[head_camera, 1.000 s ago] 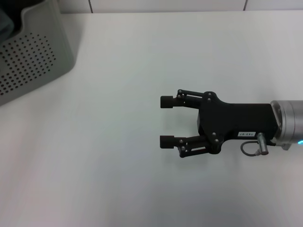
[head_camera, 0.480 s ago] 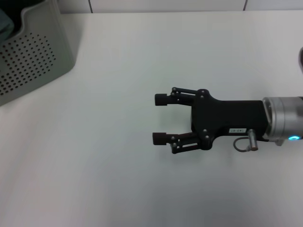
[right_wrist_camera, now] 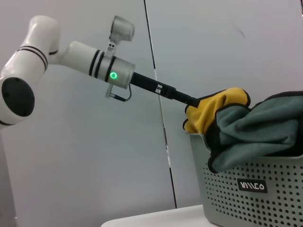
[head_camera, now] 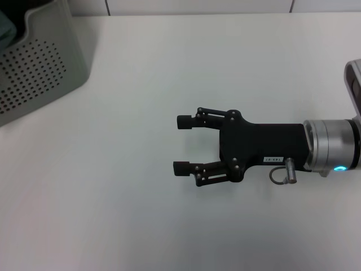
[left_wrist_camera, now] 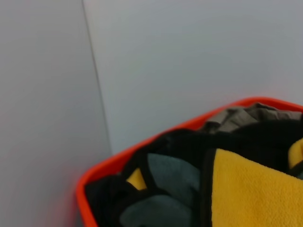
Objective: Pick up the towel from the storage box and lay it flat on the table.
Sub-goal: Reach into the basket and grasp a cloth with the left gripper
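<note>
Our left gripper (right_wrist_camera: 189, 100) is buried in the yellow towel (right_wrist_camera: 215, 111) atop the storage box (head_camera: 39, 68); can't tell its fingers' state. Lift slowly, leaving the teal cloth (right_wrist_camera: 255, 127). Right gripper (head_camera: 181, 144) hovers wide open, empty, over the desk (head_camera: 141, 214).

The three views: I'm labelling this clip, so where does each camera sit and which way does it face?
Head view: on the head, facing down at the table, storage box at its left; right gripper shows, open.
Left wrist view: close over heaped cloths, towel nearest; no robot part shows.
Right wrist view: level, facing the storage box; left arm reaches the towel.
Shared: both wrist views show the towel.
</note>
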Action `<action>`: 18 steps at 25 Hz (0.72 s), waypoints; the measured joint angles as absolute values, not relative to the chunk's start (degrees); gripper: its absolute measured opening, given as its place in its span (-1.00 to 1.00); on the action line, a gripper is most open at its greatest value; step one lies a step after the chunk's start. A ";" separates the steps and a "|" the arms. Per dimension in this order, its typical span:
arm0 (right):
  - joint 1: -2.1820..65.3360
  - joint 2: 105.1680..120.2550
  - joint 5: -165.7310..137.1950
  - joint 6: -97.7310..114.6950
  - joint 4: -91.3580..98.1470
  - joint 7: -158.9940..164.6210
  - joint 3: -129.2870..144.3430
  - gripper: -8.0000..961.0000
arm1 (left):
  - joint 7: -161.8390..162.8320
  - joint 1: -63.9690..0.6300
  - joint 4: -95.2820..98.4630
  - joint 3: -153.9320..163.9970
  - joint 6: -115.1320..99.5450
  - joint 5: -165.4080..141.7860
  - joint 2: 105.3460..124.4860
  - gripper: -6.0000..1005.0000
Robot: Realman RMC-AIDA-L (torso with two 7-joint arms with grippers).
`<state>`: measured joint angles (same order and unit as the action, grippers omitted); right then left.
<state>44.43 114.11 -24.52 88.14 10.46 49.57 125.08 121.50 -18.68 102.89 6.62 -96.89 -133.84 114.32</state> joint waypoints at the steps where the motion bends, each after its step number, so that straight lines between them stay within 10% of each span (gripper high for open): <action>1: 44.36 114.10 -24.47 88.14 10.46 49.57 125.07 0.82 | 121.69 -18.81 101.05 7.02 -96.89 -133.85 113.60 0.71; 18: 42.88 113.73 -24.13 88.33 10.45 49.46 122.23 0.82 | 122.15 -18.20 93.62 8.24 -96.82 -127.86 110.75 0.00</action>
